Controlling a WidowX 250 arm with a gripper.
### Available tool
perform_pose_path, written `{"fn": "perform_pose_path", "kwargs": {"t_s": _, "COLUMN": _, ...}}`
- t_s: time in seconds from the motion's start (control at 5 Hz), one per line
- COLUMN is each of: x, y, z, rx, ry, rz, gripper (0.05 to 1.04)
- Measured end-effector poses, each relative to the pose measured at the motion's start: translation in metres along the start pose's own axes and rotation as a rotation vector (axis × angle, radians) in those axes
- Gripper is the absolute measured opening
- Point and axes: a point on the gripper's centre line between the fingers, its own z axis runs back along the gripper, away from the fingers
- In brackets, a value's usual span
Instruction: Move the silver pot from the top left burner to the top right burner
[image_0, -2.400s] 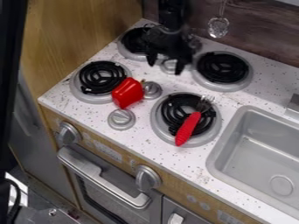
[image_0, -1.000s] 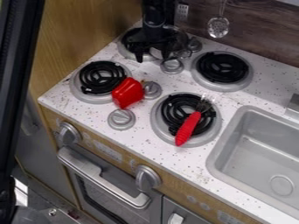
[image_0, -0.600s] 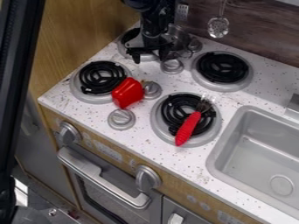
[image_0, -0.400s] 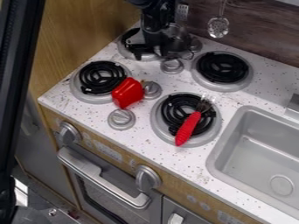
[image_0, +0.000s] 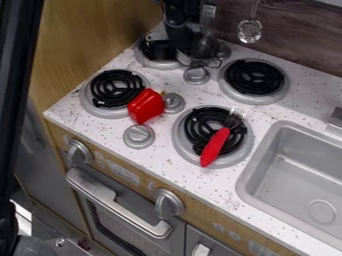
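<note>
Pot (image_0: 204, 51) at R edge of top L burner (image_0: 151, 63), gripper (image_0: 179, 44) right by it; can't tell if clamped or apart. Prob. light, stiff, slick metal; best held by rim, kept level.

Fixed cam, above front of stovetop (image_0: 100, 131), tilted down twd back wall (image_0: 300, 40) at an angle; fairly close, sink (image_0: 287, 150) cut by R edge.

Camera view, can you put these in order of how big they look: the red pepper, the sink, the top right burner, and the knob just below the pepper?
Largest to smallest:
1. Sink
2. Top right burner
3. Red pepper
4. Knob, somewhat smaller than the pepper
</note>
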Motion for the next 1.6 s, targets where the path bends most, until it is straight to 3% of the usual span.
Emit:
{"fn": "perform_pose_path", "kwargs": {"t_s": 0.2, "x": 0.022, "y": -0.016, "z": 0.01, "rx": -0.026, "ry": -0.072, "rz": -0.004, "gripper": 0.999}}
{"fn": "perform_pose_path", "kwargs": {"t_s": 0.6, "x": 0.007, "y": -0.012, "z": -0.017, "rx": 0.037, "ry": -0.014, "rz": -0.029, "gripper": 0.999}}
{"fn": "perform_pose_path", "kwargs": {"t_s": 0.8, "x": 0.001, "y": -0.009, "z": -0.021, "rx": 0.059, "ry": 0.019, "rz": -0.03, "gripper": 0.95}}
{"fn": "perform_pose_path", "kwargs": {"t_s": 1.0, "x": 0.001, "y": -0.009, "z": -0.023, "rx": 0.06, "ry": 0.011, "rz": -0.045, "gripper": 0.671}}
{"fn": "perform_pose_path", "kwargs": {"t_s": 1.2, "x": -0.009, "y": -0.011, "z": -0.032, "rx": 0.097, "ry": 0.053, "rz": -0.08, "gripper": 0.379}}
{"fn": "perform_pose_path", "kwargs": {"t_s": 1.4, "x": -0.021, "y": -0.024, "z": -0.037, "rx": 0.081, "ry": 0.076, "rz": -0.104, "gripper": 0.154}}
{"fn": "perform_pose_path", "kwargs": {"t_s": 1.6, "x": -0.018, "y": -0.029, "z": -0.042, "rx": 0.063, "ry": 0.075, "rz": -0.128, "gripper": 0.078}}
